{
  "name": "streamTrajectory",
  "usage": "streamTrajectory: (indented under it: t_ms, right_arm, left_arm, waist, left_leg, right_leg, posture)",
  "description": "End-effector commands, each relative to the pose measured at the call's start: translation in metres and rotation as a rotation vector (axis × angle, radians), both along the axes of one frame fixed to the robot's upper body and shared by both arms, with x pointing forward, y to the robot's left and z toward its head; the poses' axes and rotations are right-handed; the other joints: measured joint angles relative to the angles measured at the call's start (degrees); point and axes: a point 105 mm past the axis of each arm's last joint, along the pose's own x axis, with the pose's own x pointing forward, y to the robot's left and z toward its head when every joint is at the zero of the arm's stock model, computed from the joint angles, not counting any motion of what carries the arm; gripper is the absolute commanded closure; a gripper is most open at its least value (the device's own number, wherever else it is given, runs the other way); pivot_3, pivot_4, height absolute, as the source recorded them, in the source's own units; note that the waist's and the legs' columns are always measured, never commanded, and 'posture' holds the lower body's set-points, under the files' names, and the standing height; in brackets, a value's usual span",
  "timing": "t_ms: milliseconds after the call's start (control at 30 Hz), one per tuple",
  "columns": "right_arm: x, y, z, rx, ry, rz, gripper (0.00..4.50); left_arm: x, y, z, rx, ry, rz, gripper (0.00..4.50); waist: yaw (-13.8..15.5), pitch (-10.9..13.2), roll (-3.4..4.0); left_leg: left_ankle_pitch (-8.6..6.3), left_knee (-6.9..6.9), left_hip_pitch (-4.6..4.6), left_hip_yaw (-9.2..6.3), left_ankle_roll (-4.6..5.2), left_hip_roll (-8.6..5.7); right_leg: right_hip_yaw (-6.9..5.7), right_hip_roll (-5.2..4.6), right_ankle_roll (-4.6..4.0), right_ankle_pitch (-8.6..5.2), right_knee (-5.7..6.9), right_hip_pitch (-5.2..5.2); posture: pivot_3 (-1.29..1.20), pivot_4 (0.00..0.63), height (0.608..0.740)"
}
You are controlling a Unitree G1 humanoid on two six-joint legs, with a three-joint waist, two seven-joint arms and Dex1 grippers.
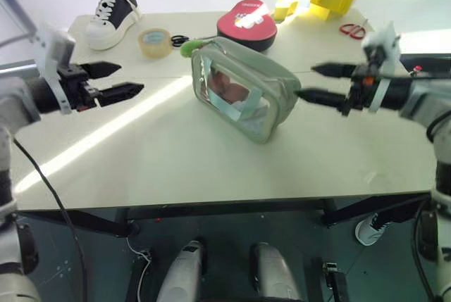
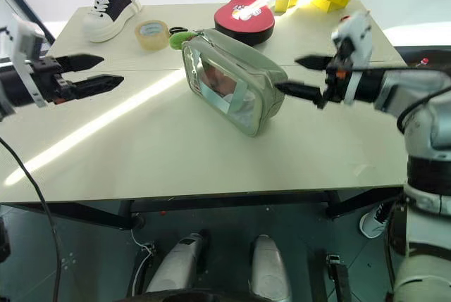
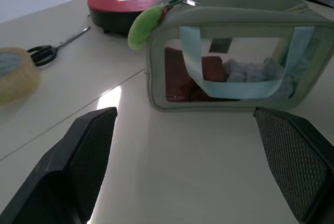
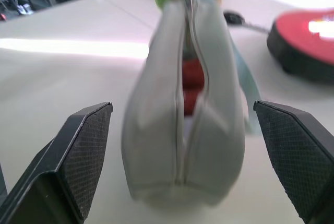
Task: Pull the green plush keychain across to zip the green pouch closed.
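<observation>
We see both arms raised level over the bench, left gripper and right gripper spread, flanking the unzipped pouch, touching nothing.

A pale cream bench fills the middle of the scene, its top made of two panels meeting at a seam, resting on a dark metal frame. A bright diagonal stripe of sunlight crosses the bench top from its near left edge toward the centre. Beneath lies a dark grey-green floor, and behind the bench the background is pale and strongly lit.
</observation>
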Motion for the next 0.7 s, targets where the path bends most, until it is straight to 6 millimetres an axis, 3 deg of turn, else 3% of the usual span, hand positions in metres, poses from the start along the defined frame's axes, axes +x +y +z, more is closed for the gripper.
streamTrajectory:
  t_ms: [33,267,367,533,700]
  right_arm:
    - [0.005,-0.003,0.006,0.013,-0.011,-0.037,0.0]
    - [0.015,-0.004,-0.003,-0.043,-0.028,-0.094,0.0]
    - [0.017,0.003,-0.002,-0.055,-0.043,-0.096,0.0]
    - [0.014,0.034,0.007,-0.096,-0.085,-0.012,0.0]
    - [0.031,0.056,-0.003,-0.122,-0.097,-0.066,0.0]
  left_arm:
    - [0.002,0.004,0.005,0.023,-0.02,0.007,0.04]
    - [0.003,0.003,0.009,0.02,-0.055,0.013,0.04]
    - [0.005,-0.005,0.002,0.015,-0.046,0.004,0.04]
    - [-0.008,-0.045,-0.01,0.061,-0.055,-0.138,0.04]
    - [-0.013,-0.097,-0.004,0.073,-0.149,-0.263,0.04]
  waist:
    - [0.17,0.0,0.0]
    - [0.24,0.02,-0.03]
    - [0.22,0.02,-0.03]
    - [-0.13,0.04,0.0]
    - [0.26,0.02,-0.03]
  left_leg:
    - [0.0,0.0,0.0,0.0,0.0,0.0]
    - [0.02,0.07,-0.06,0.03,-0.02,-0.05]
    - [0.02,0.06,-0.05,0.03,-0.02,-0.04]
    - [0.03,0.08,-0.03,0.12,-0.03,-0.04]
    - [0.04,0.15,-0.01,0.07,-0.04,-0.02]
  right_leg:
    - [0.01,0.0,-0.01,0.0,-0.01,0.0]
    - [0.06,-0.09,0.03,0.03,0.01,-0.04]
    - [0.05,-0.07,0.07,0.05,0.05,-0.05]
    - [0.17,-0.06,0.12,0.09,0.08,-0.08]
    - [0.16,0.0,0.13,0.11,0.13,-0.04]
  posture:
    - [0.0,0.15,0.74]
    - [0.0,0.15,0.74]
    - [0.0,0.15,0.74]
    - [0.0,0.15,0.74]
    - [0.0,0.15,0.74]
